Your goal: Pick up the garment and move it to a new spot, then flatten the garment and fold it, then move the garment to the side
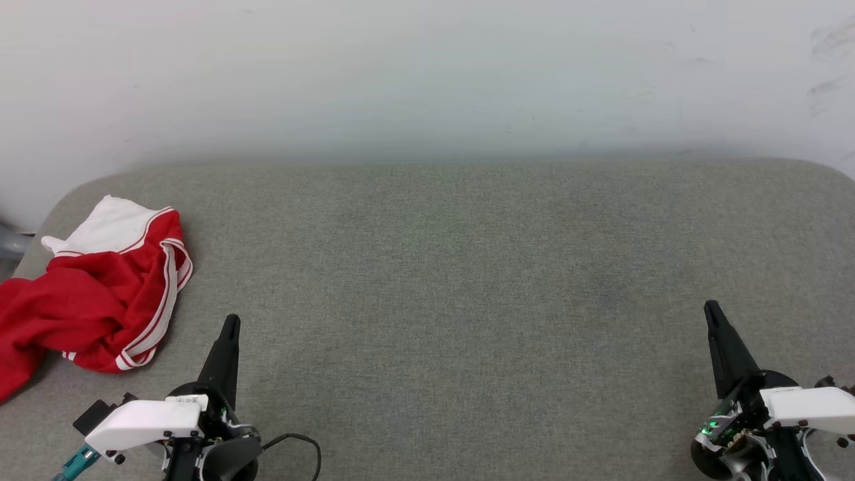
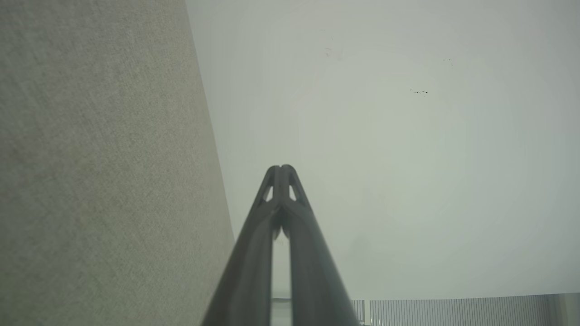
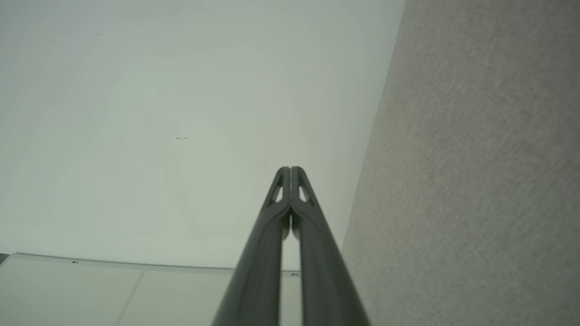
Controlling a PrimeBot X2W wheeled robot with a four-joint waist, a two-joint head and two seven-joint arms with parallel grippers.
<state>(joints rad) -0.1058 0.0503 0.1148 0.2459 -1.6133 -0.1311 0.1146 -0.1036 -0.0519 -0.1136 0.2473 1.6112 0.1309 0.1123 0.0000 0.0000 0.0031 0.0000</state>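
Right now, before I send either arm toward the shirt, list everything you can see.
garment: one, red with a white sleeve and striped trim, crumpled at the left end of the surface
padded surface: one, grey fabric, spanning the head view
wall: one, white with faint scuffs, behind the surface
cable: one, black, looped beside the left gripper's base
slatted panel: one, pale, low on the wall in the left wrist view
left gripper: one, dark fingers shut, lower left, to the right of the garment and apart from it
right gripper: one, dark fingers shut, lower right, over bare surface
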